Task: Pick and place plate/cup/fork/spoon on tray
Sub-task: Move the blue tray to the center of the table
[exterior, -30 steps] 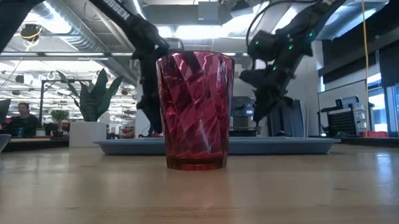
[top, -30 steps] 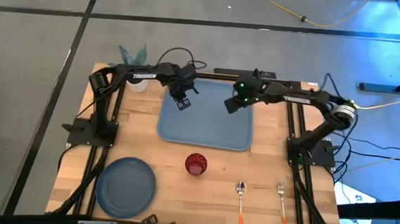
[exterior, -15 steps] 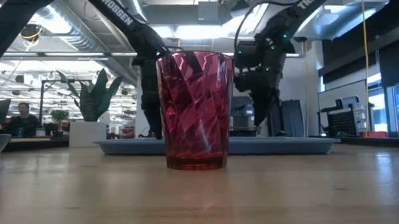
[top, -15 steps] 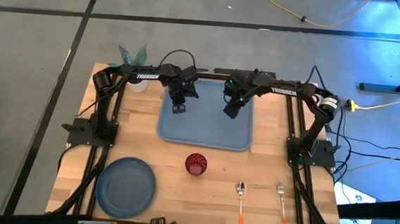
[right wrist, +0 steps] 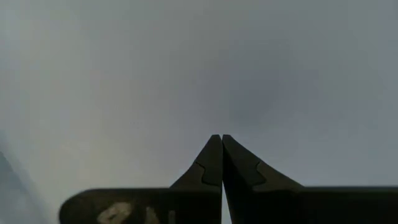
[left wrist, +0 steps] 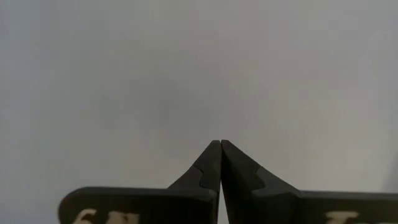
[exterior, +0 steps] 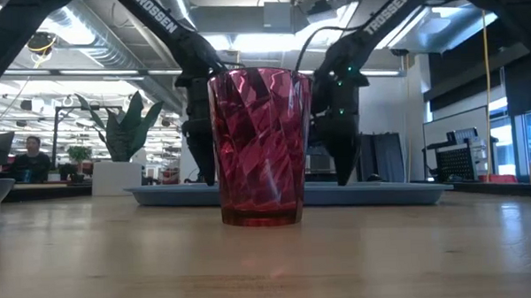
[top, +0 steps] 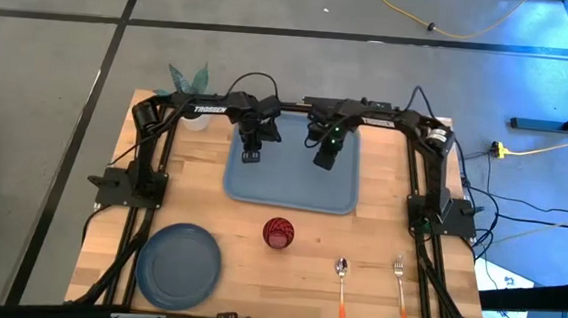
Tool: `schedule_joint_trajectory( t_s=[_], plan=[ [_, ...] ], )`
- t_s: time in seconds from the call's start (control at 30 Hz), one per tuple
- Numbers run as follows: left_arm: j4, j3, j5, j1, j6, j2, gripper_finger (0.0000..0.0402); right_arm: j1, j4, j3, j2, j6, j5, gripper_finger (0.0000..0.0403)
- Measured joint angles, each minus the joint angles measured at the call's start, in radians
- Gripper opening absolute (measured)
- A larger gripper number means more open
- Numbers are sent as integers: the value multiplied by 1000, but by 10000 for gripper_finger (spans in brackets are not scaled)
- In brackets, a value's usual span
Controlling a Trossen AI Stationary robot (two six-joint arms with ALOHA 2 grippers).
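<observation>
Wooden tabletop (top: pixel 249 227) holds everything: tray (top: pixel 292 185) empty at the back, plate (top: pixel 178 264), cup (top: pixel 278 233), spoon (top: pixel 341 279) and fork (top: pixel 400 279) near the front. Left gripper (top: pixel 251 156) and right gripper (top: pixel 322 162), both closed and empty, hang over the tray. Probably best: open wide before descending on the cup.

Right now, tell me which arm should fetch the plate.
Left. The plate lies at the table's near left corner, on the left arm's side; both tools, left and right, hang shut over the tray.
</observation>
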Motion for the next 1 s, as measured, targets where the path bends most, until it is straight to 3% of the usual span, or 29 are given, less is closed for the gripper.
schedule_joint_trajectory(
  t_s=[0.27, 0.57, 0.8, 1.0],
  plan=[
    [-8, 6, -95, -39, 1, 70, 0, 0, 5, 1, 36, 5, 7, 3],
    [-47, 4, -68, -45, 9, 76, 0, 15, 5, 1, 37, 3, -1, 3],
    [-96, 2, 9, -65, -56, 78, 0, 69, 6, 1, 38, -1, -4, 3],
    [-136, 1, 16, -118, -104, 79, 0, 110, 4, 1, 38, 2, -8, 3]
  ],
)
